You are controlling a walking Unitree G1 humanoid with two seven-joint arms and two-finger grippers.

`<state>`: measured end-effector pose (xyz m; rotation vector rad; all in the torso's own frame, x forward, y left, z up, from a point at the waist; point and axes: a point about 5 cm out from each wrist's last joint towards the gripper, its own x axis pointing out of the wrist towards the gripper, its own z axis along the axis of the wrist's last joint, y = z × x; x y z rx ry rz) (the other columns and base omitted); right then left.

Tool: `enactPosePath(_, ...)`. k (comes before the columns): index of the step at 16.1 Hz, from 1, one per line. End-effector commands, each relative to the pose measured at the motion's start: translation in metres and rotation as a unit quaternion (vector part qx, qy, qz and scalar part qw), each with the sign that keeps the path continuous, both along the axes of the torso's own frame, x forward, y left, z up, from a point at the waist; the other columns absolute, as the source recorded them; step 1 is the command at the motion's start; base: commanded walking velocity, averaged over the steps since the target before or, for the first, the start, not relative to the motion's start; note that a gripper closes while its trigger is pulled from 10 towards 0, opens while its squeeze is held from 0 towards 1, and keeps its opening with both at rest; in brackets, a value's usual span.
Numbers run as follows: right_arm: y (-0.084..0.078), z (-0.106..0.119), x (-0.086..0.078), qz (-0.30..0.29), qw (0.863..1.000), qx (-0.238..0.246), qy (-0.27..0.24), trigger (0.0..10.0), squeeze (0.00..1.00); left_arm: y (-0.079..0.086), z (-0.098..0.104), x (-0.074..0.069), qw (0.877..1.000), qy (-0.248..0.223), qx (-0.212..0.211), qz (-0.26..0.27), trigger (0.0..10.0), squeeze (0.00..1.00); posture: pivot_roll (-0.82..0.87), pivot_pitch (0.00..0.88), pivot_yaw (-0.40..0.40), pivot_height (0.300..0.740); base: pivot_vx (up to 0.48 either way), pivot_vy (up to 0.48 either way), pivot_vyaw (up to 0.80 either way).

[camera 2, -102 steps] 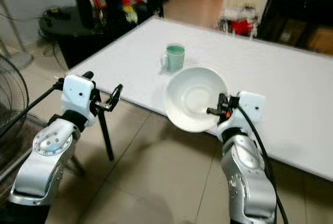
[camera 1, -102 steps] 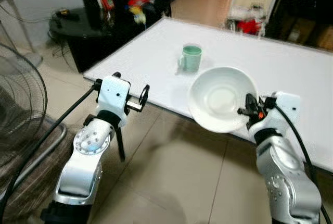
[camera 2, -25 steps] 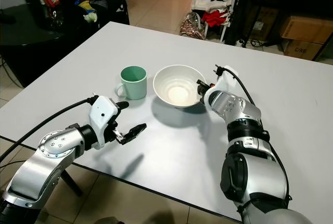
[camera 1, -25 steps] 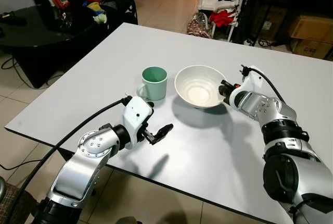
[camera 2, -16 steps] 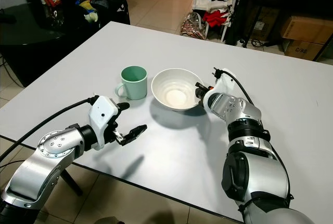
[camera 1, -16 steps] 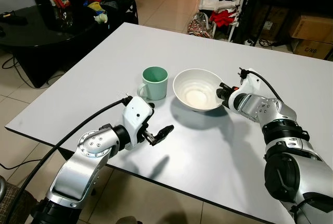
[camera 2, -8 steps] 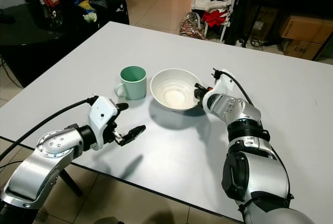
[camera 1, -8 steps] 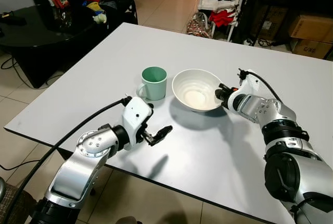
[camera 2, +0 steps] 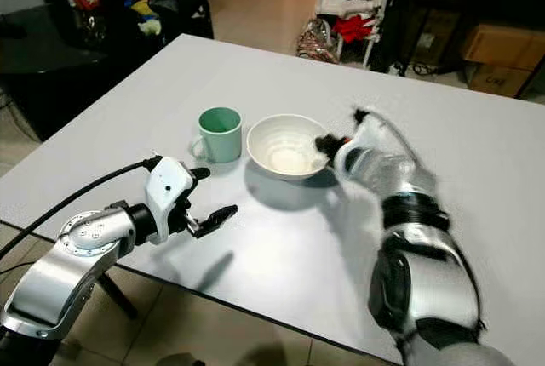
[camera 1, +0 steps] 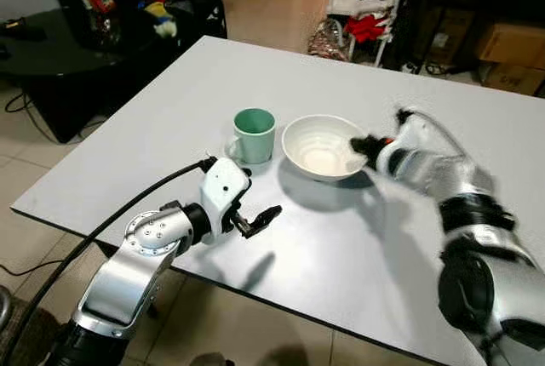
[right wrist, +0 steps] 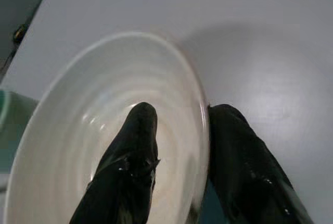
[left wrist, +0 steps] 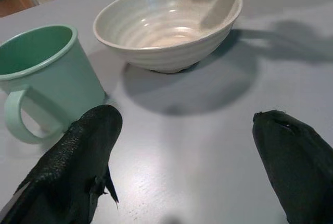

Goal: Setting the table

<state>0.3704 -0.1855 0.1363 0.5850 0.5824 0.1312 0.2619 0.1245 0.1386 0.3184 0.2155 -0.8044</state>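
While my right hand [camera 2: 328, 146] is open around the rim of the ribbed white ceramic bowl [camera 2: 285, 145], resting beside the mint-green mug [camera 2: 219, 134] on the white surface [camera 2: 281, 238], I should withdraw gently; my left hand [camera 2: 209, 217] hovers open.

bowl [left wrist: 166, 23]: glossy ribbed ceramic | mug [left wrist: 44, 73]: smooth matt green | table [camera 1: 170, 102]: smooth matt white

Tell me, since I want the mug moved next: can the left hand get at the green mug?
Probably yes: the left hand is open, with bare table between it and the green mug.
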Motion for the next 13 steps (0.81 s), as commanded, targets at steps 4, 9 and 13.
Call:
enactPosePath(4, -0.014, 0.021, -0.027, 0.043, 0.999, -0.004, -0.030, 10.0, 1.00, 0.008, 0.010, 0.003, 1.000, -0.008, -0.009, -0.001, 10.0, 0.00, 0.06, 0.000, 0.042, 0.740, 0.000, 0.000, 0.00)
enactPosePath(9, -0.009, 0.066, -0.077, 0.008, 0.940, -0.192, -0.283, 10.0, 1.00, 0.020, 0.018, -0.001, 0.997, -0.025, -0.031, 0.061, 10.0, 0.00, 0.04, 0.000, 0.090, 0.740, 0.000, 0.000, 0.00)
enactPosePath(13, 0.015, 0.058, -0.102, 0.009, 0.926, -0.212, -0.311, 10.0, 1.00, 0.020, 0.018, -0.005, 0.988, -0.054, -0.059, 0.134, 10.0, 0.00, 0.02, 0.000, 0.103, 0.740, 0.000, 0.000, 0.60)
